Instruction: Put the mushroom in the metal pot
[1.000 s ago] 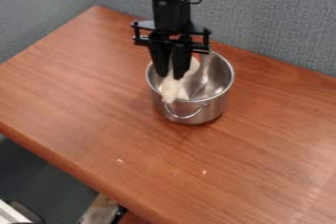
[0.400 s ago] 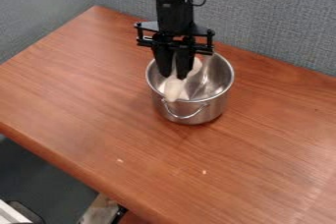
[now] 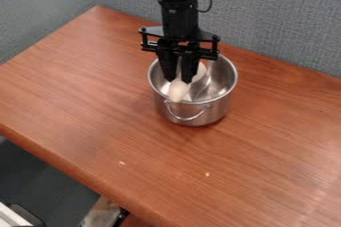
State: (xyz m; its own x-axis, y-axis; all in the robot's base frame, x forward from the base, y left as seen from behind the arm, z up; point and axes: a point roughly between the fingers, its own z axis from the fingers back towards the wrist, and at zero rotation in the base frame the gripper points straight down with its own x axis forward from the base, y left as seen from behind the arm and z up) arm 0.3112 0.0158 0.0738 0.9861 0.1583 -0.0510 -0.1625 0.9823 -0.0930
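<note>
In the camera view, the mushroom [image 3: 178, 90] sits within the mouth of the metal pot [image 3: 194, 107], its pale stem pointing down and toward the viewer, its cap partly hidden behind the dark fingers. Whether it touches the pot's floor cannot be told from this angle. The gripper [image 3: 178, 76] reaches down into the pot from above, its black fingers drawn together on the mushroom, with only the little gap that the toy between them takes up. Pale parts of the mushroom show beside and below the fingertips.

Around them stands the pot, upright, its shiny wall catching the orange-brown of the wood and its rolled rim circling the fingertips. A small loop handle [image 3: 185, 113] hangs on the side that faces the viewer. Above the rim, the wide dark crosspiece of the gripper spans the back of the opening, and the black arm [image 3: 177, 2] rises from it, a thin cable curving at its side. The pot rests on the wooden table [image 3: 94, 92], near its far edge, with a grey textured partition [image 3: 286, 27] behind.
</note>
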